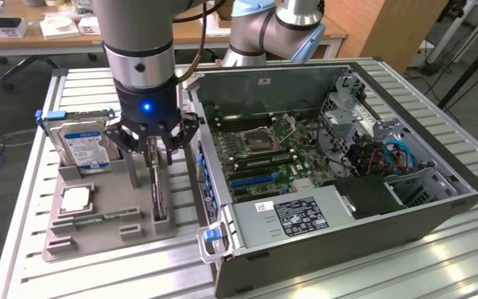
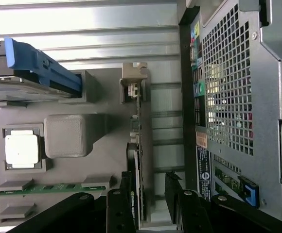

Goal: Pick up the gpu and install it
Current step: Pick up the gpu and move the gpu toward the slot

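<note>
A Universal Robots arm holds its gripper [image 1: 157, 156] low over the gpu [image 1: 157, 196], which stands on its long edge in a slot of a grey parts holder [image 1: 98, 242] on a slatted metal table [image 1: 388, 277]. The jaws stand part open and grip nothing. In the wrist view the two dark fingers [image 2: 126, 201] sit one on each side of the thin card: one lies close against its face, and the other stands clear of it with a gap showing. The card's far end rests in a notched post of the holder.

In the same holder, a hard drive [image 1: 79, 144] with a blue-and-white label stands upright in a blue carrier, to the exterior view's left of the gripper. A processor chip [image 1: 76, 199] lies flat in a square recess nearer the camera, and a green memory stick [image 1: 102, 218] lies in a slot just beside it.

To the exterior view's right of the holder, an open computer case [image 1: 305, 269] lies on its side, just beside the holder. Its motherboard [image 1: 264, 146] is exposed, and its labelled power supply [image 1: 297, 215] sits at the near end. A second robot arm [image 1: 264, 31] rises behind the case.
</note>
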You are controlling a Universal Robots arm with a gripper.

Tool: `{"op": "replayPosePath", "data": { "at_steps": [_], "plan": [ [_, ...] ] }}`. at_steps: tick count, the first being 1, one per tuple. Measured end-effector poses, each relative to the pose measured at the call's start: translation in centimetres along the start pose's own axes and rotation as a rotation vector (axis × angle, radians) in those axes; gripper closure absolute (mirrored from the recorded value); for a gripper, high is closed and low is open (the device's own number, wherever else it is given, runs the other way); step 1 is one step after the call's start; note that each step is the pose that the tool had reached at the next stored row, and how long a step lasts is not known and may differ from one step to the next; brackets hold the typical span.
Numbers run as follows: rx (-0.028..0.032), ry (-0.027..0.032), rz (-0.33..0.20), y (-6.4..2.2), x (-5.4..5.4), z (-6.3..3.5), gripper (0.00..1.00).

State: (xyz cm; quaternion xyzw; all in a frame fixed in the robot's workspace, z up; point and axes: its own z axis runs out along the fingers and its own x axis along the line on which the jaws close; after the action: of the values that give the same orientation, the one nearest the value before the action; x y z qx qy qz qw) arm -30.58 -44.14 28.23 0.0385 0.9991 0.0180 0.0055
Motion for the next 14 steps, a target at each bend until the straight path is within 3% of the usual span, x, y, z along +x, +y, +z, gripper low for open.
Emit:
{"op": "replayPosePath", "data": {
  "at_steps": [5,14],
  "plan": [
    [0.0006,-0.0001,0.0,0.0,0.0,0.08,0.58],
    [0.0,-0.0071,0.0,-0.11,1.3,0.06,0.58]
  ]
}}
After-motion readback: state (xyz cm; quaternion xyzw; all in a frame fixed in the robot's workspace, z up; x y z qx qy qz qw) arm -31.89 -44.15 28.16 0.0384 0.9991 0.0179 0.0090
